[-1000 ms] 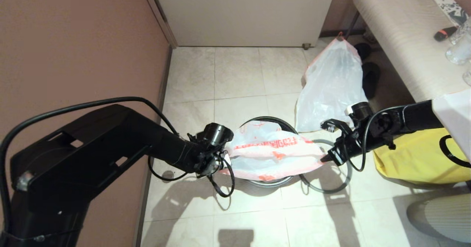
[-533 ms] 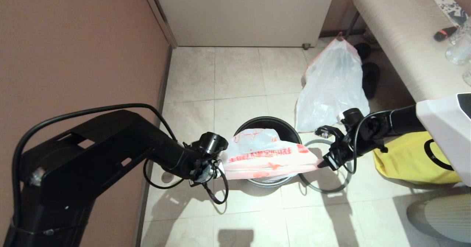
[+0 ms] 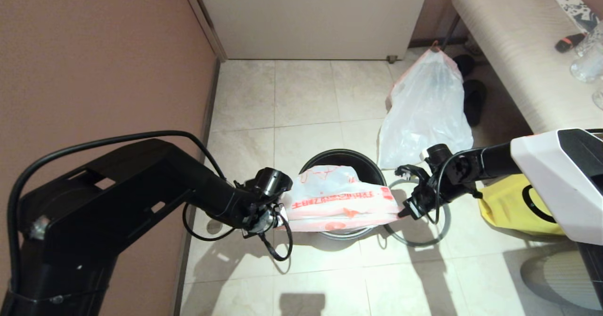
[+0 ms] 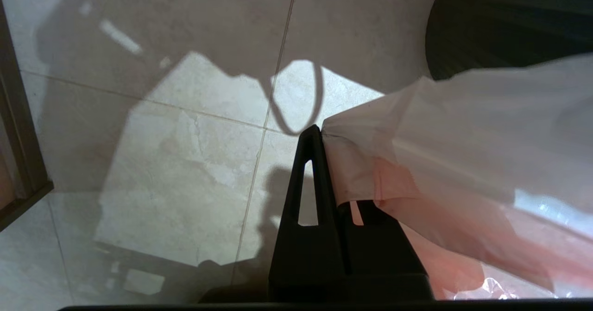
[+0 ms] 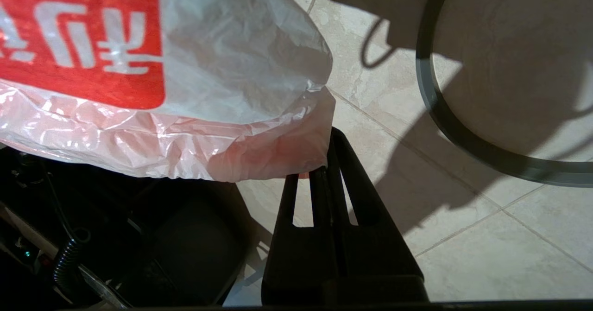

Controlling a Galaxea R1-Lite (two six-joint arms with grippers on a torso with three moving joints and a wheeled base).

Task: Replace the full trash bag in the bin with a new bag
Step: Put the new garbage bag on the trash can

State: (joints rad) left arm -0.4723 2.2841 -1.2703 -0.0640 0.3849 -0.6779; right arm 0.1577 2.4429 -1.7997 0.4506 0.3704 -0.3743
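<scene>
The thin, limp translucent white new bag point(image 3: 341, 203), with an orange-red hem and red lettering, hangs stretched over the round black plastic bin point(image 3: 347, 159). The left gripper point(image 3: 279, 214) pinches its 9 o'clock end with closed fingers; the right gripper point(image 3: 404, 211) pinches its 3 o'clock end.

Tiled floor point(image 3: 306, 94) bears bin point(image 3: 313, 163), grey ring point(image 3: 443, 231).

Left gripper point(image 3: 281, 214) and right gripper point(image 3: 404, 212), both clamped, face each other, arms extended.
</scene>
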